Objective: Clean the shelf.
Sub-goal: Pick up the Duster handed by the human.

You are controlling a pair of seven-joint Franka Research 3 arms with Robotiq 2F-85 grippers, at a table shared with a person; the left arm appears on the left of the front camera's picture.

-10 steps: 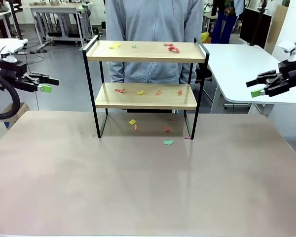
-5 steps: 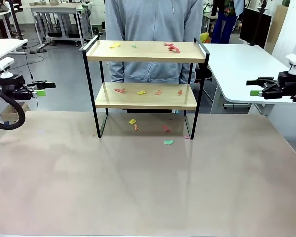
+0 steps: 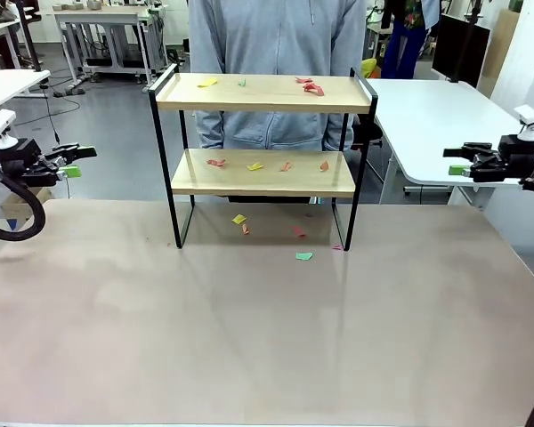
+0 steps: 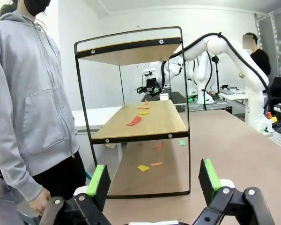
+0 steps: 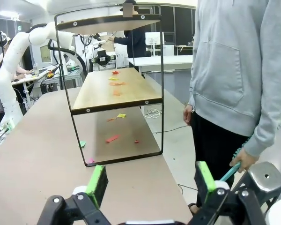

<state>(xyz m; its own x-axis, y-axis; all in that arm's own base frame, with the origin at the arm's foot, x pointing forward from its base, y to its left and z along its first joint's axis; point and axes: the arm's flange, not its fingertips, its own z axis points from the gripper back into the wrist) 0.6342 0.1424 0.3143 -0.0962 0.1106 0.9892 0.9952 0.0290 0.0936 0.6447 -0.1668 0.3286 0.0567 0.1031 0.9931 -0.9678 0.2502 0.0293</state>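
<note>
The shelf (image 3: 263,93) stands at the table's far middle, two light wooden boards in a black frame, with coloured paper scraps (image 3: 310,86) on both boards and on the table beneath. From its end the left wrist view shows the shelf (image 4: 145,122), and so does the right wrist view, where the shelf (image 5: 113,96) sits ahead. My left gripper (image 3: 75,161) hovers open at the far left, level with the lower board. My right gripper (image 3: 457,161) hovers open at the far right. Both are well apart from the shelf with nothing between their fingers (image 4: 99,180) (image 5: 203,176).
A person in a grey hoodie (image 3: 276,53) stands right behind the shelf. Loose scraps (image 3: 303,256) lie on the brown table (image 3: 267,338) in front of the shelf. A white side table (image 3: 427,116) stands at the right.
Both arms have drawn outward and turned their grippers level; the left gripper moved left and slightly down, the right one sank a little. The shelf and scraps have not moved.
</note>
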